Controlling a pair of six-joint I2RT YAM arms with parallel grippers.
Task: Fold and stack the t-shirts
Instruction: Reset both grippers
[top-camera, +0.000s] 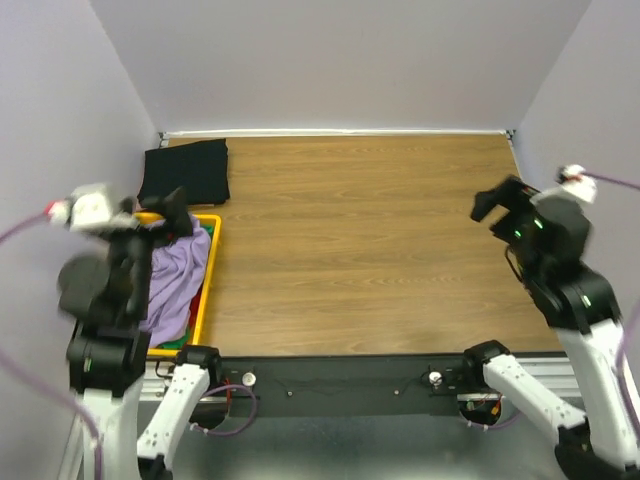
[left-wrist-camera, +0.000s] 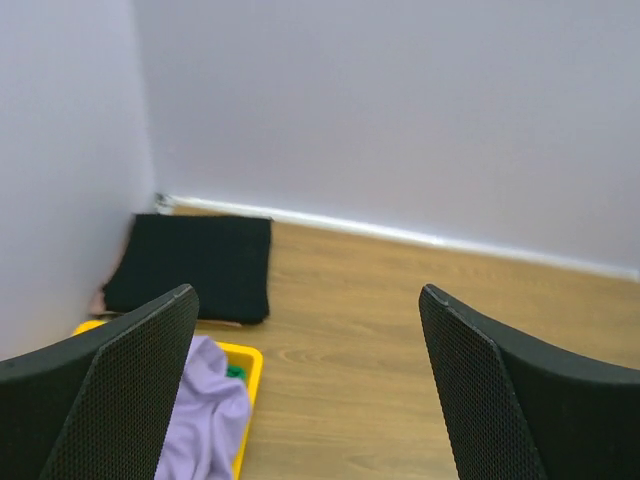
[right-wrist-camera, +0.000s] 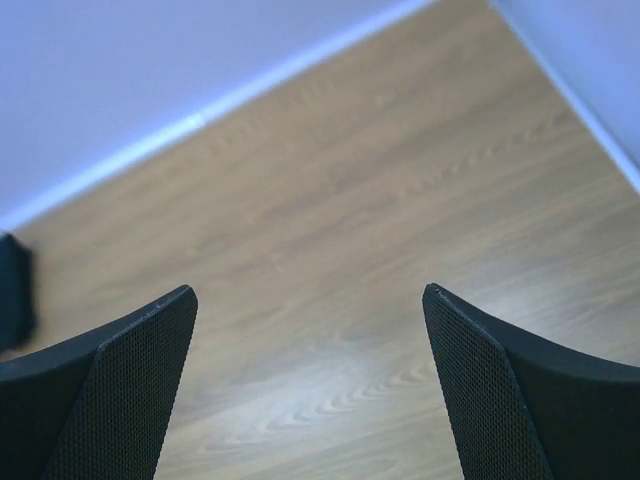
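Since the black shirt (top-camera: 185, 172) lies folded in the far left corner, your left gripper (left-wrist-camera: 307, 290) hovers over the crate (top-camera: 211, 268), jaws spread and empty, likely to fetch the lavender shirt (top-camera: 178, 285) bunched inside; your right gripper (right-wrist-camera: 307, 289) hangs over the table (top-camera: 350, 250), jaws apart, holding nothing.

Yellow crate (top-camera: 211, 268) at near left edge of wooden table (top-camera: 370, 240)

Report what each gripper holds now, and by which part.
Nothing is held. The left gripper stands open near the lavender cloth t-shirt; the right gripper stands open over the wooden table.
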